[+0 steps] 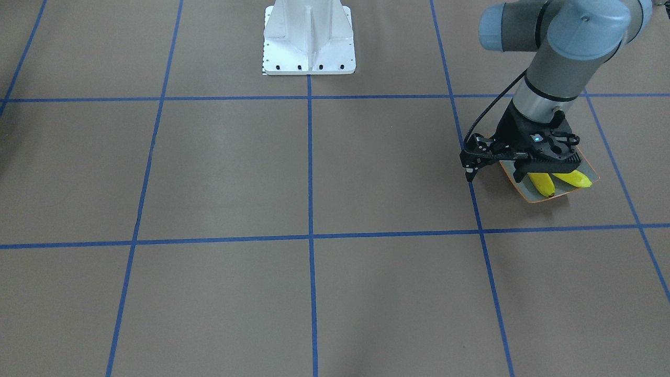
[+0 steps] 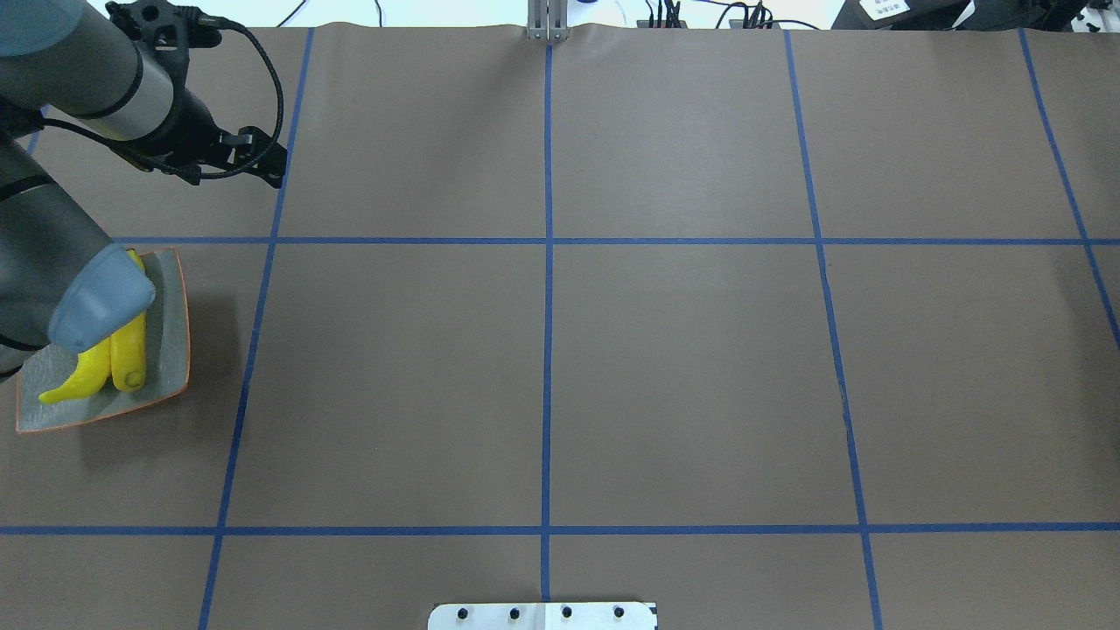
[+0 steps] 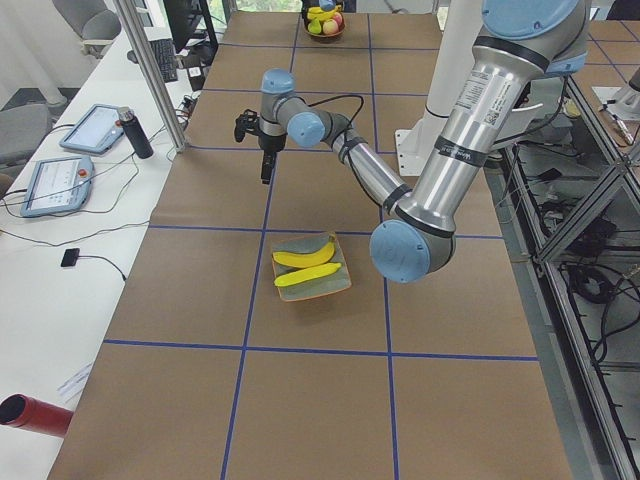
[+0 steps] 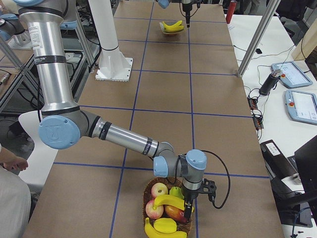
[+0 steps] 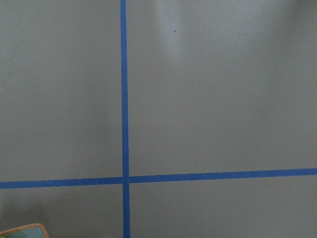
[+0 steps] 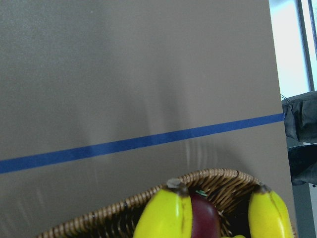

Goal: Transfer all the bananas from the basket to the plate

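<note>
Though two bright yellow curved bananas (image 3: 305, 258) lie on the squarish grey-green plate (image 3: 330, 291) at mid-frame on the desk, two more bananas (image 4: 168, 201) sit in the woven wicker basket (image 4: 147, 197), lower frame, beneath the right gripper (image 4: 187, 212). Half done, I judge. The left gripper (image 3: 266, 172) hovers upper left of the plate. I cannot tell whether either's fingers are apart or together.

Half-hid. under L arm's grey-blue elbow (image 2: 101, 302) in overhead view: two yellow curved bananas (image 2: 131, 359) & squarish grey-green plate w/ orange rim (image 2: 171, 324).

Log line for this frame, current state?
plate: two bananas | basket: remaining bananas | left tool: above table, off plate | right tool: in basket, grip unclear
</note>
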`<state>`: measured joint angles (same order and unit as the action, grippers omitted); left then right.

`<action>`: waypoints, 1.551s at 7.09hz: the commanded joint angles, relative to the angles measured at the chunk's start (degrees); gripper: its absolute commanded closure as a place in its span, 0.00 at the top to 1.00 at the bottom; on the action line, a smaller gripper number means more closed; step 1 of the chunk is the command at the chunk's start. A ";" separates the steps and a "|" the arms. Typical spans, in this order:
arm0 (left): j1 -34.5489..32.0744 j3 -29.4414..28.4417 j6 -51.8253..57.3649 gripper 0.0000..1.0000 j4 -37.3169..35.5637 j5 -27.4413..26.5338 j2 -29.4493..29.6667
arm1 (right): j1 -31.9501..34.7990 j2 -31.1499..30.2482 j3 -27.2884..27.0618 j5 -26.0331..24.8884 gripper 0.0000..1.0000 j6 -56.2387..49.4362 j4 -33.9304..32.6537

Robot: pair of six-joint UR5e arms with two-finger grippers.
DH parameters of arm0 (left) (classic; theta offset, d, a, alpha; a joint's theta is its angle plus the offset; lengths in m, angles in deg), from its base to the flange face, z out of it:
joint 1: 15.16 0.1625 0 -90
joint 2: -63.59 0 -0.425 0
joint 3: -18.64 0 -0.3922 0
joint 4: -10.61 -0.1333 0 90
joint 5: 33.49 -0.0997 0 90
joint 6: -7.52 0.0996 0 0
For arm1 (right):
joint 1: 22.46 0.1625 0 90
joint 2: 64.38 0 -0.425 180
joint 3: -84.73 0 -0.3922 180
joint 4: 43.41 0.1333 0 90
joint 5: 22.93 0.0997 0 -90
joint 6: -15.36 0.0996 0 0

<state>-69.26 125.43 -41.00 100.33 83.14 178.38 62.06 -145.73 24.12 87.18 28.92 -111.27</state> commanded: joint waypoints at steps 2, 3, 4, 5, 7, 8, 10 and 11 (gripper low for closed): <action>0.05 0.17 0.01 1.00 0.01 0.00 0.00 | -0.06 0.32 0.59 0.27 0.26 0.14 0.00; -0.04 0.61 0.01 1.00 -0.08 0.00 0.00 | -0.06 0.32 0.50 0.10 0.00 0.14 0.44; 0.05 1.13 0.01 1.00 -0.16 0.00 -0.09 | -0.06 0.41 0.33 0.01 0.00 0.23 0.35; 0.05 1.05 0.01 1.00 -0.08 0.00 -0.18 | -0.06 0.49 -0.29 0.10 0.00 0.15 0.44; 0.05 1.05 0.01 1.00 -0.08 0.00 -0.09 | 0.55 0.32 -4.66 0.62 0.00 -0.47 -0.69; 0.05 1.05 0.01 1.00 -0.08 0.00 -0.18 | 2.47 0.49 -9.21 1.24 0.00 -0.64 -6.01; 0.14 1.05 -0.16 1.00 0.36 2.79 0.00 | 4.15 8.53 -17.92 5.70 0.00 -0.91 -25.47; 0.14 0.88 -2.17 1.00 2.63 4.12 0.00 | 3.89 13.02 -19.78 7.12 0.00 -0.04 -32.45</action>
<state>-69.15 126.44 -41.62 101.13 85.43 178.33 65.76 -138.15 7.71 92.09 28.24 -133.77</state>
